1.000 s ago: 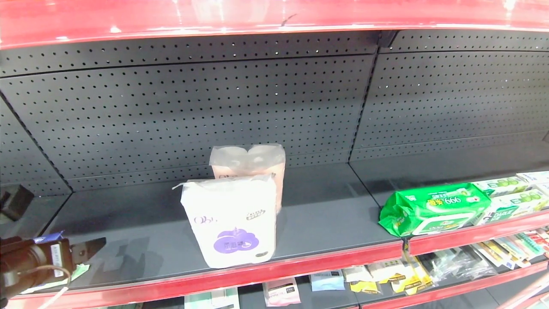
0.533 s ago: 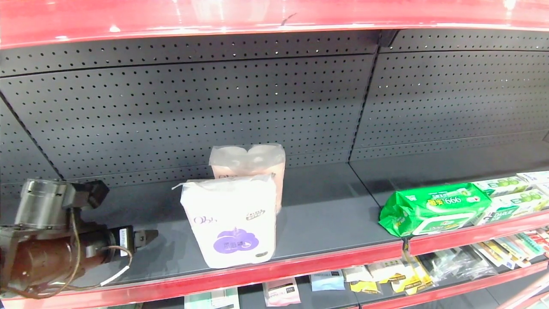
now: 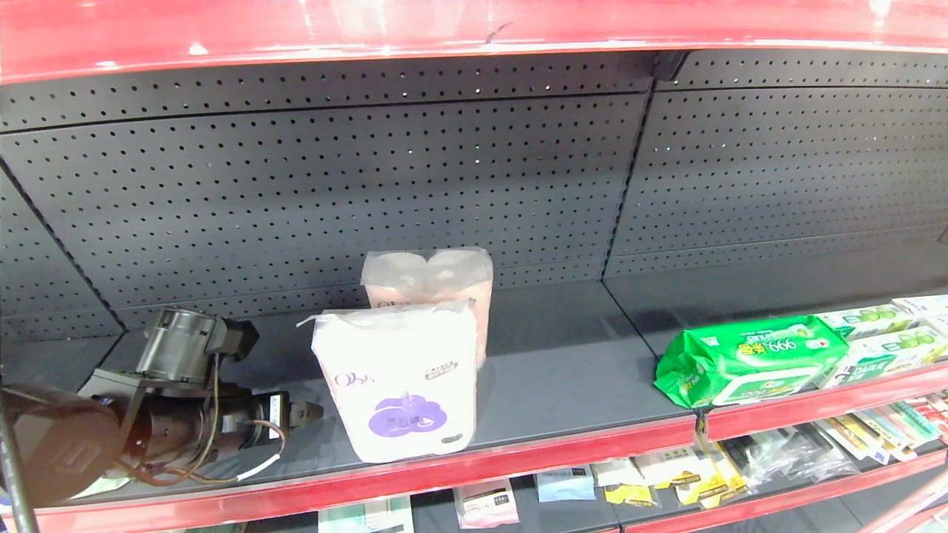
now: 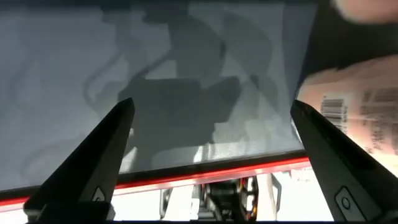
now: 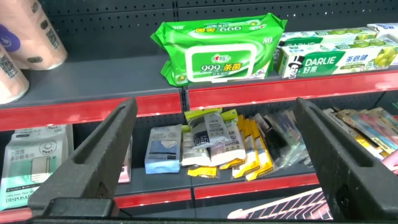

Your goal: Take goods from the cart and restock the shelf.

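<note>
**A:** On the grey shelf board (image 3: 578, 370), where is the white tissue pack (image 3: 396, 381) standing relative to the left gripper (image 3: 315, 409)?

**B:** It is standing upright near the red front lip, just to the right of the gripper's tip. A pink roll pack (image 3: 433, 281) is standing right behind it.

**A:** How are the left fingers (image 4: 93, 174) sitting?

**B:** They are spreading wide over the board and gripping nothing. A pale barcoded pack (image 4: 364, 106) is showing close by one finger, but I cannot tell whether they are touching.

**A:** And the right gripper (image 5: 213, 106)?

**B:** It is gaping wide too, holding nothing and hanging out in front of the shelves.

**A:** What is its wrist camera catching?

**B:** The green wipes pack (image 5: 217, 53) is lying flat at the board's edge, with toothpaste boxes (image 5: 336, 59) just beside it. Small packets (image 5: 211, 146) are crowding the shelf below. The head camera is showing the wipes well apart from the tissue pack, off to the right.
</note>
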Motion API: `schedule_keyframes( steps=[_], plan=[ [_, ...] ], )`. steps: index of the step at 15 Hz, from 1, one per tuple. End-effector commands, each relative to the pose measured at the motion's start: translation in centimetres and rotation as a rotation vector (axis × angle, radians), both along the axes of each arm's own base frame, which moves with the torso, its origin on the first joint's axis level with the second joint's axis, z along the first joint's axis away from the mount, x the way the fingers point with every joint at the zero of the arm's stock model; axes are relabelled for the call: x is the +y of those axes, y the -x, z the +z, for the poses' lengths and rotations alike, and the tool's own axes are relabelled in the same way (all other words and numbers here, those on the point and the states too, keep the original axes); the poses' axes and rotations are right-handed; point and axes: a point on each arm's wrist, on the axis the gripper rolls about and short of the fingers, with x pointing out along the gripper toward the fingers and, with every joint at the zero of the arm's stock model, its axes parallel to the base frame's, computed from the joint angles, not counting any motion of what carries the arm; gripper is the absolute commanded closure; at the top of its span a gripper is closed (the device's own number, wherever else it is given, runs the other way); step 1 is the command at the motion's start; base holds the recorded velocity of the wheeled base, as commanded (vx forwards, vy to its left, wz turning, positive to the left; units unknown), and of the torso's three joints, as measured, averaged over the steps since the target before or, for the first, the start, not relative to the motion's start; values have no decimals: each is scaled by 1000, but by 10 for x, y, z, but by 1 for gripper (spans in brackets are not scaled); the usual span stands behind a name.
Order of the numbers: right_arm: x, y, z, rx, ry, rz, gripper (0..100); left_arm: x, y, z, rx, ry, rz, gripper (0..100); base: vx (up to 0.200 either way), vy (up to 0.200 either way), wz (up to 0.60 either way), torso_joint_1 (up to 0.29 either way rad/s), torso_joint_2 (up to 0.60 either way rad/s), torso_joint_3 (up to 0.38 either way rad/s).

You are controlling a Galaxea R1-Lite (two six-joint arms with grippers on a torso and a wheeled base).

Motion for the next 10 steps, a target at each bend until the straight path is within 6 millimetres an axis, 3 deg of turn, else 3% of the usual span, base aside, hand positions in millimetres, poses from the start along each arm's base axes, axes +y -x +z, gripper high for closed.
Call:
schedule_keyframes(
  steps=[1, 10],
  plan=[
    [0, 0, 0, 2, 1, 1, 0, -2, -5, -6, 23, -7, 1, 0, 0, 0, 0, 0, 0, 0],
    [0, 0, 0, 0, 0, 1, 0, -16, -24, -5, -6, -1, -37, 0, 0, 0, 0, 0, 0, 0]
  ],
)
